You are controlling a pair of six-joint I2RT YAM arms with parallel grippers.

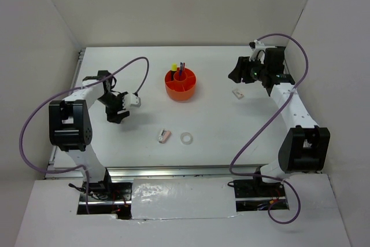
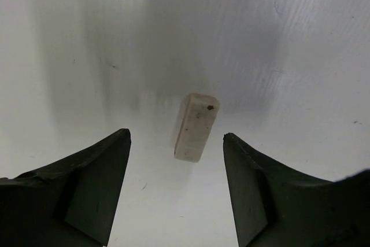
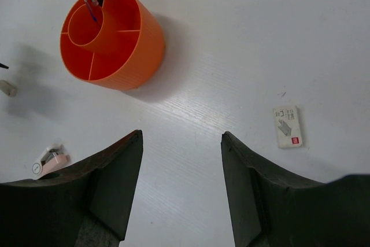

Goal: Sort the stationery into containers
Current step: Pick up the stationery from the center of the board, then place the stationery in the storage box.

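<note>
**A:** Where does the plain eraser (image 2: 196,126) lie from the left gripper (image 2: 176,136)?

**B:** Just ahead of it, flat on the table (image 2: 69,39). It lines up with the gap between the fingers, a little nearer the finger on the right of the wrist view, and touches neither.

**A:** And its long axis?

**B:** It points away from the gripper, leaning slightly to one side. The fingers would close across its narrow width, so I'd judge a straight advance is enough, with little or no wrist turn.

**A:** What are the jaws doing?

**B:** They're spread wide with nothing in them. The right gripper (image 3: 181,135) is the same, wide apart and empty.

**A:** Anything near that one?

**B:** A sleeved eraser (image 3: 287,126) lies ahead of it, out beyond the finger on the right of its view. The orange holder (image 3: 139,56) is farther ahead, off toward the other finger, well apart from that eraser.

**A:** Which arm takes which?

**B:** The left arm is nearer the plain eraser and the right arm nearer the sleeved one.

**A:** Any writing?

**B:** The sleeve has a grey picture, some lines of small print and a red mark at one corner, all too small to read. The plain eraser shows only a dark speck, and I see no brand on the holder
</note>
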